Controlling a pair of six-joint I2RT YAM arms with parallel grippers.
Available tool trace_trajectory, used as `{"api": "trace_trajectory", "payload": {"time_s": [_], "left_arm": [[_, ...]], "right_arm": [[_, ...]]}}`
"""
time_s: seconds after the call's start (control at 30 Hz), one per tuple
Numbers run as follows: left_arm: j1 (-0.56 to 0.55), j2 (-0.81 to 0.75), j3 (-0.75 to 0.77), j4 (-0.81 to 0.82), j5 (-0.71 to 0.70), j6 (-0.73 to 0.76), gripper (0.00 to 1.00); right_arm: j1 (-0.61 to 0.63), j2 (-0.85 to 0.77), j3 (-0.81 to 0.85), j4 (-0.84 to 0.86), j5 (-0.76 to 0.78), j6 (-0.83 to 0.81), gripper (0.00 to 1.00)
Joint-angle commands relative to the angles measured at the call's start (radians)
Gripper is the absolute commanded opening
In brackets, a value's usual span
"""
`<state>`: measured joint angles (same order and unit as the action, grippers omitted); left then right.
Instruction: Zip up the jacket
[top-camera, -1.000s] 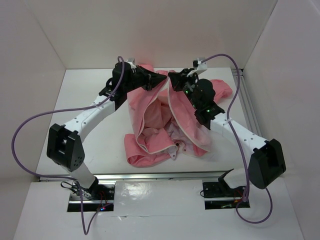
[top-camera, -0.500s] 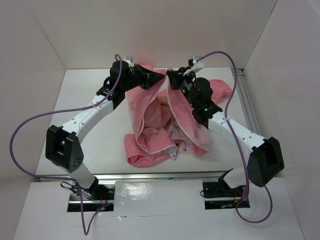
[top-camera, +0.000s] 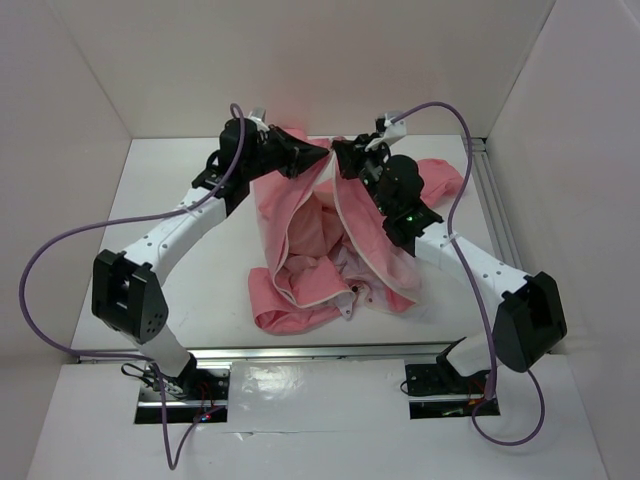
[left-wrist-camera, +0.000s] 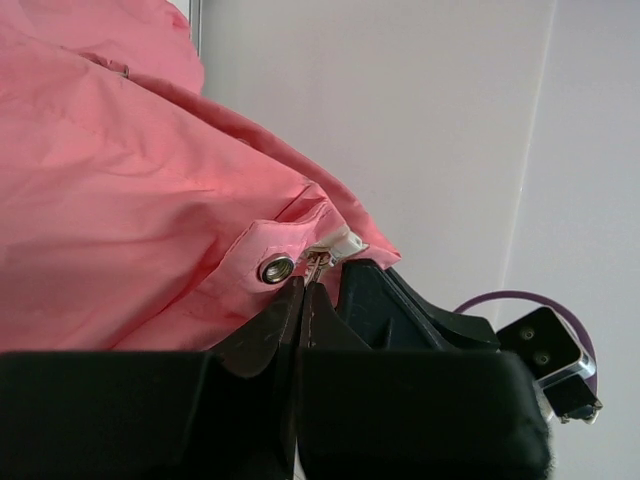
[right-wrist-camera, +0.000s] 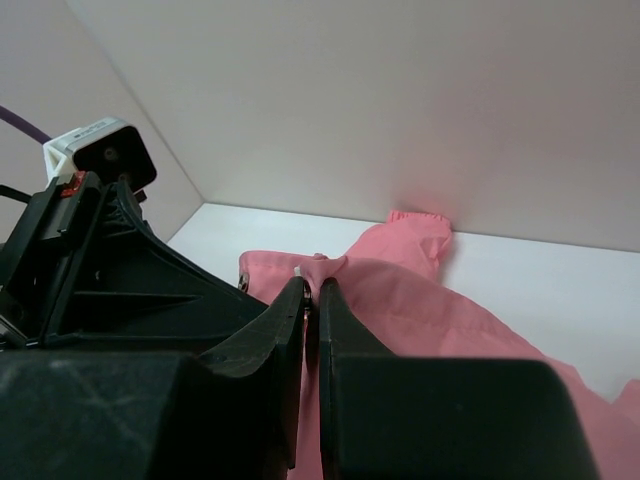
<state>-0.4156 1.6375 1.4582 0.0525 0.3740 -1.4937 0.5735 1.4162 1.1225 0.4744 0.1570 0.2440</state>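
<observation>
The salmon-pink jacket lies open and rumpled in the middle of the table, its white zipper edging running down the front. Both grippers meet at its far end, tip to tip. My left gripper is shut on a small metal zipper piece beside a round snap and the white zipper end. My right gripper is shut on a pinch of the jacket's pink edge. A sleeve lies toward the back wall.
White walls close in the table at the back and both sides. A metal rail runs along the right edge. Purple cables loop from both arms. A metal bar lies at the near edge.
Both grippers, still shut on the jacket, have stayed almost in place.
</observation>
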Motion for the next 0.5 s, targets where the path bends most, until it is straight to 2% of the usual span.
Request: {"api": "trace_trajectory", "payload": {"time_s": [0.0,0.23,0.27,0.37,0.47], "left_arm": [[-0.005,0.05,0.004,-0.152,0.032,0.082,0.0],[0.017,0.068,0.024,-0.14,0.051,0.157,0.0],[0.026,0.09,0.024,-0.14,0.086,0.173,0.0],[0.035,0.151,0.103,-0.148,0.179,0.237,0.0],[0.035,0.237,0.226,-0.218,0.195,0.309,0.0]], "right_arm": [[-0.004,-0.105,0.034,0.273,0.032,0.017,0.0],[-0.004,-0.177,-0.108,0.27,0.12,0.037,0.0],[-0.004,-0.177,-0.122,0.286,0.121,0.046,0.0],[-0.004,-0.154,-0.145,0.312,0.147,0.08,0.0],[0.005,-0.123,-0.171,0.378,0.22,0.115,0.0]]}}
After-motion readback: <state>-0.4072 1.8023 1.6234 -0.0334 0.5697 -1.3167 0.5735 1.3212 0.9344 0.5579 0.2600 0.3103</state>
